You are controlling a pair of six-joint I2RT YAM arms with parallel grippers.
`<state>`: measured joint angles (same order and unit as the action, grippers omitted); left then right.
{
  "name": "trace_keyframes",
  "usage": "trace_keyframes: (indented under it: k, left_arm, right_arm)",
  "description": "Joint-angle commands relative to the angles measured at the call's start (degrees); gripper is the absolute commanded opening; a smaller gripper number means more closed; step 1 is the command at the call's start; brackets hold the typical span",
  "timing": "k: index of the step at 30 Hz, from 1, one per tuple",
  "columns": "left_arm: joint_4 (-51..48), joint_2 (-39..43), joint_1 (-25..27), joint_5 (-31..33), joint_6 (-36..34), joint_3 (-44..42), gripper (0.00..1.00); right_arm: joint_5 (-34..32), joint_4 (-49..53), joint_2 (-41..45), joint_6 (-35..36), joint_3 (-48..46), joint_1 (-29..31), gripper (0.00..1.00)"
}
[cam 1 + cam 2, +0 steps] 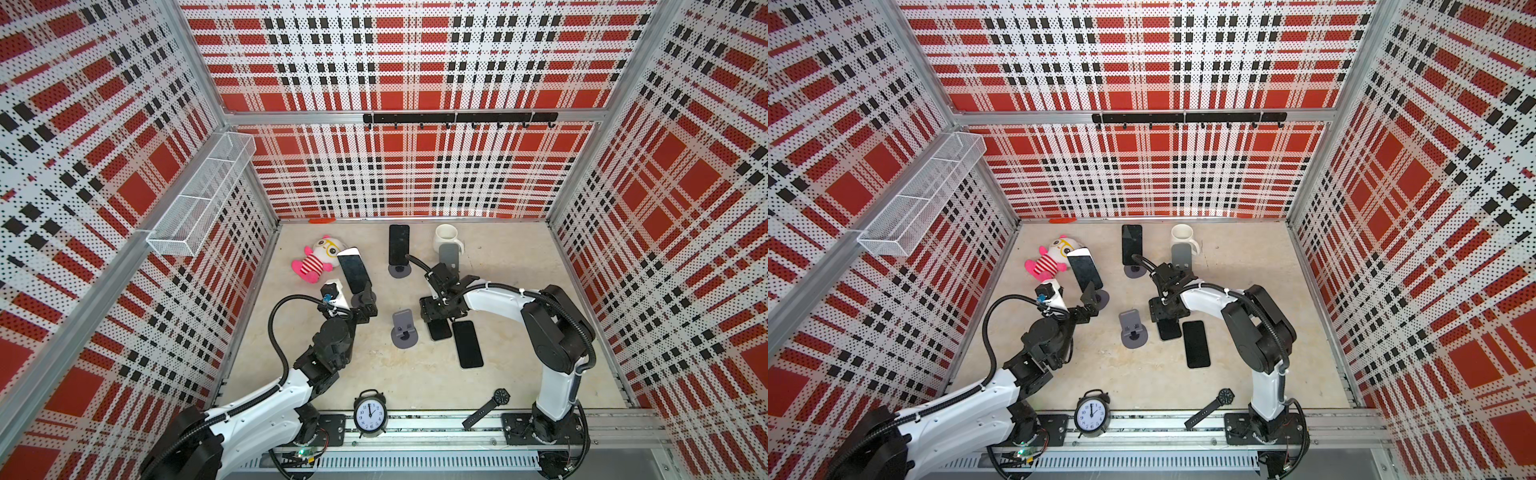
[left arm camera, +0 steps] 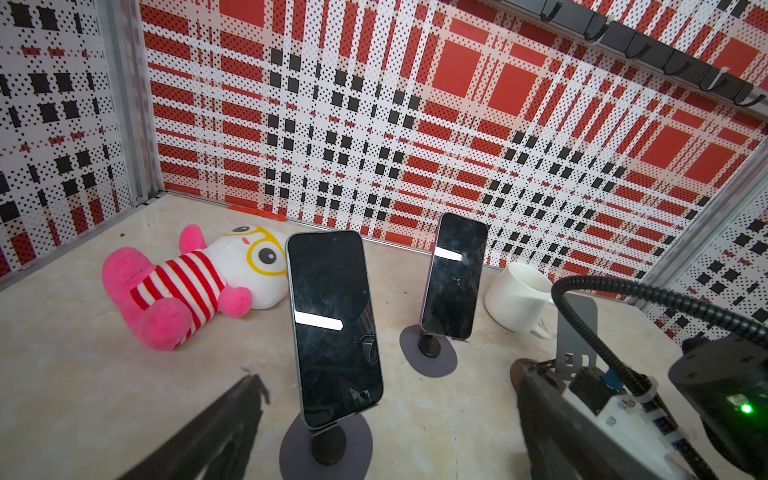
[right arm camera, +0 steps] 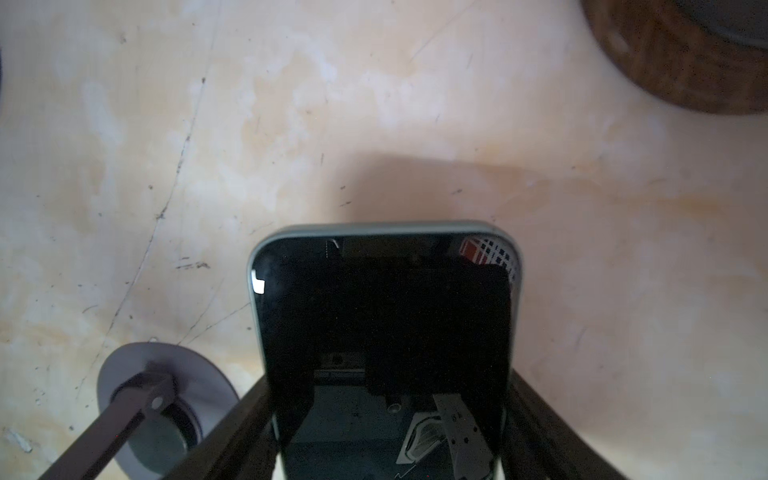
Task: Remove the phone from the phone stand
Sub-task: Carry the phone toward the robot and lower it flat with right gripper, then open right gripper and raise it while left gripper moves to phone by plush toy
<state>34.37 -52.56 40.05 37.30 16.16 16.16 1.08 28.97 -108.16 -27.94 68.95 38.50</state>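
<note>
Right fingers (image 3: 540,432) clamped on phone (image 3: 386,316) — left fingers (image 2: 216,436) spread, facing propped phone (image 2: 332,328)

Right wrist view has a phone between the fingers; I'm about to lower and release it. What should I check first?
1. Grip: ok. The right gripper is shut on the held phone, a finger along each long edge.
2. Off the stand: ok. The empty stand sits apart beside it.
3. Landing spot: cannot tell. The flat phone lies very close alongside.
4. Height above the table: cannot tell. Only a shadow shows beyond the phone's end.
5. Other arm: ok. The left gripper is open, over at the standing phone, clear of the right arm.
</note>
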Motion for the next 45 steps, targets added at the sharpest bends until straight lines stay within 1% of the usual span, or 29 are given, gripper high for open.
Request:
trace_keyframes:
  k: [1, 8, 12, 14, 21, 26, 27, 38, 45]
  left_arm:
    - [1.52, -0.16, -0.3, -0.4, -0.69, -0.43, 0.98]
    - [1.63, -0.44, -0.33, -0.99, -0.34, -0.43, 0.98]
    - [1.75, -0.53, -0.33, -0.99, -0.17, -0.43, 0.98]
    - [1.75, -0.44, -0.33, -0.79, -0.17, -0.43, 0.98]
    - [1.77, 1.35, -0.33, -0.62, 0.11, -1.13, 0.98]
    - [1.99, 0.59, -0.33, -0.89, 0.36, -1.09, 0.98]
    - [2.04, 0.36, -0.33, -1.0, 0.35, -0.96, 0.98]
    - [2.1, 1.58, -0.33, -0.06, 0.0, -1.4, 0.98]
    - [2.0, 1.56, -0.33, 0.14, -0.43, -1.29, 0.98]
  right_arm:
    - [-1.18, -1.11, -1.7, -0.78, 1.26, 0.52, 0.76]
    - [-1.31, 0.41, -4.75, -1.02, 3.0, 0.85, 0.76]
    - [-2.96, 2.93, -6.38, -1.97, 4.44, 1.42, 0.75]
    - [-4.24, 4.37, -7.01, -2.7, 5.35, 1.65, 0.75]
    - [-11.84, 9.45, -10.03, -3.17, 9.78, 4.02, 0.76]
    - [-10.36, 9.62, -11.46, -3.34, 11.25, 4.23, 0.77]
    - [-10.23, 9.62, -11.38, -5.11, 11.46, 4.26, 0.77]
    - [-10.68, 9.29, -11.64, -4.6, 12.17, 4.27, 0.81]
    - [-12.15, 8.91, -9.11, -4.17, 12.92, 4.27, 0.81]
